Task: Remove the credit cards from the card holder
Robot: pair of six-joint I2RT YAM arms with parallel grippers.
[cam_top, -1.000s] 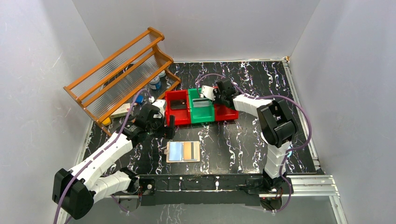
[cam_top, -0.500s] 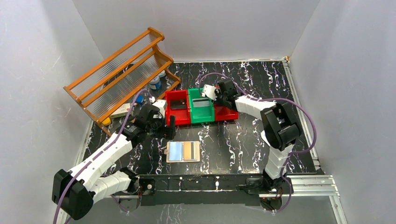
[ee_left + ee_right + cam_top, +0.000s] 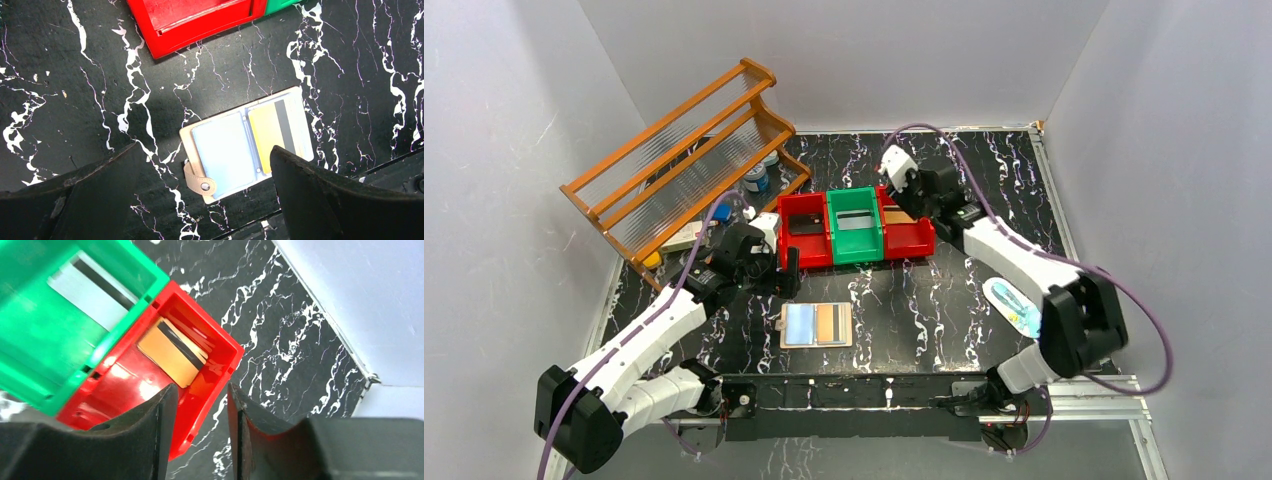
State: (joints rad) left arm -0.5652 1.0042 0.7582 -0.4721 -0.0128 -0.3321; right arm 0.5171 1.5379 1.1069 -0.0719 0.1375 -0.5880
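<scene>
Left jaws wide over tan leather bifold card holder (image 3: 220, 150); right jaws parted, empty. Next I pinch yellow plastic card (image 3: 270, 132), 3 o'clock sleeve.

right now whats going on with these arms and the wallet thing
The card holder lies open on the table with a yellow card in one sleeve; the left hand hovers over it, wide open. Three cards already lie in bins: an orange card in the right red bin, a grey card in the green bin, a dark card in the left red bin. The right hand hangs open and empty above the orange card.
</scene>
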